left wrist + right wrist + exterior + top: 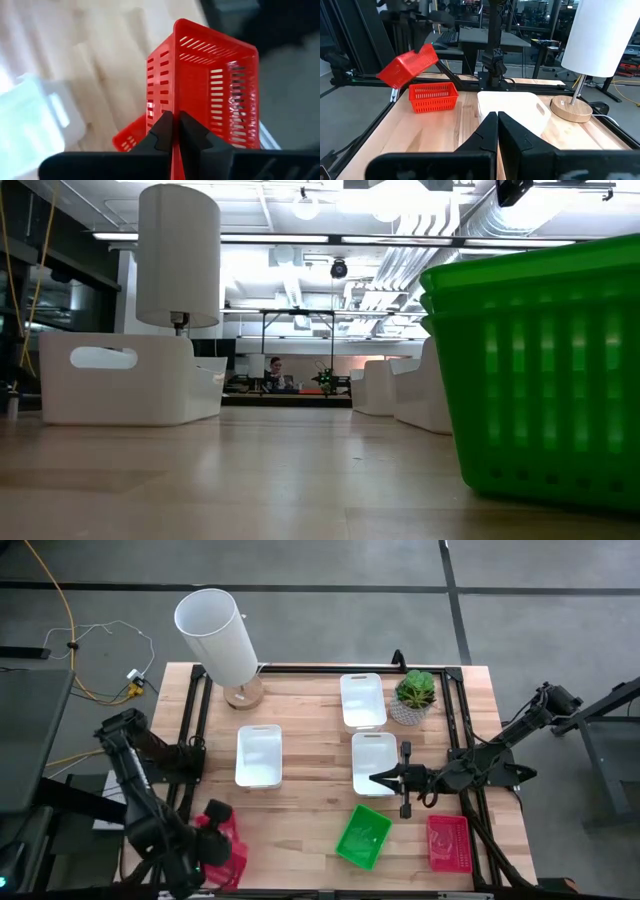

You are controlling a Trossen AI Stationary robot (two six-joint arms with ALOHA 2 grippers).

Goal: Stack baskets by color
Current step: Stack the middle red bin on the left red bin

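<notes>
The left gripper [172, 131] is clenched on the rim of a red basket [205, 85], held tilted in the air at the lower left of the high view, over a second red basket [433, 96] that sits on the worktop [310, 810]. To do this step well, level the held basket first, line its long sides up with the one below, then lower it straight so the mesh walls nest without catching; let go only once it has seated. The third red basket [449, 842] lies at the lower right, well apart.

The right gripper [382, 779] hangs with fingers shut and empty above the near edge of a white basket [374, 761] in the middle right. Two more white baskets stand apart, one left of centre [259, 755], one near the top [362, 699]. The green stack [362, 836] sits lower centre; the low view seems to show at least two rims nested there, though the count is hard to tell.

The worktop is pale wood planks in a dark frame, with a lamp [220, 638] at upper left and a plant [415, 695] at upper right. Grey floor and a yellow cable surround it; beyond is an office with ceiling ducts, desks and a person far off.
</notes>
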